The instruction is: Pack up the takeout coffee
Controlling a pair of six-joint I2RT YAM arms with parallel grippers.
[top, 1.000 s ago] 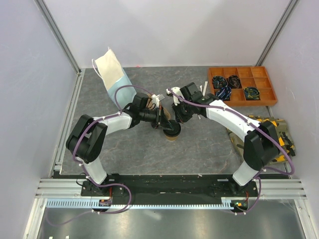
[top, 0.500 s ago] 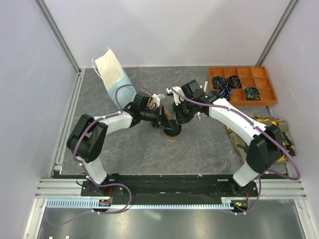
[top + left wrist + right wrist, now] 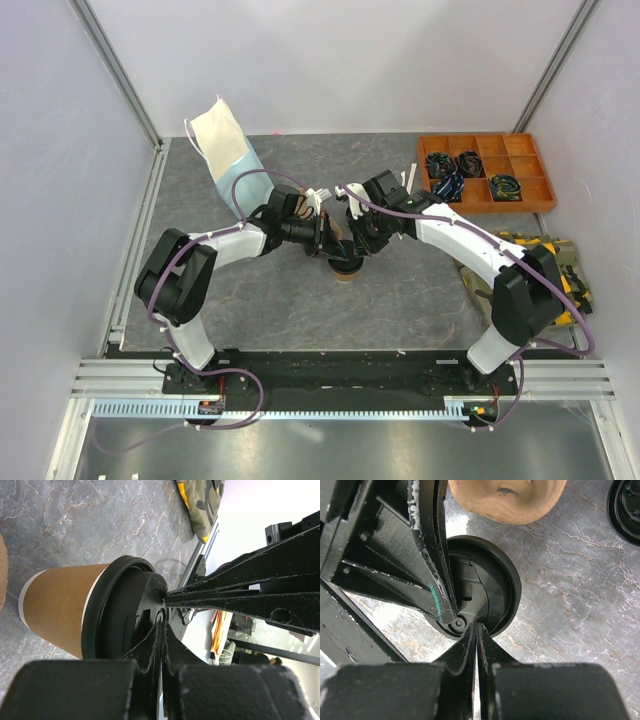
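The takeout coffee [image 3: 60, 605] stands upright on the grey surface [image 3: 75, 515], directly under the tips of both pincers. The left pincer [image 3: 161, 625] has its fingers pressed together, with the tips on the black lid [image 3: 492, 587]. The right pincer [image 3: 474, 627] is fully shut, and its tips meet the lid just beside the left's.

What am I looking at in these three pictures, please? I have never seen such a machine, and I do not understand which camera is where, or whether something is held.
These are two robot arms bolted to a grey table. The wide picture is taken from above. The other two come from a camera on each wrist. On the table are a takeout coffee with its black lid, a pulp carrier, a light-blue bag and an orange tray. The left pincer and the right pincer are both shut, with their tips at the lid. Neither holds anything.
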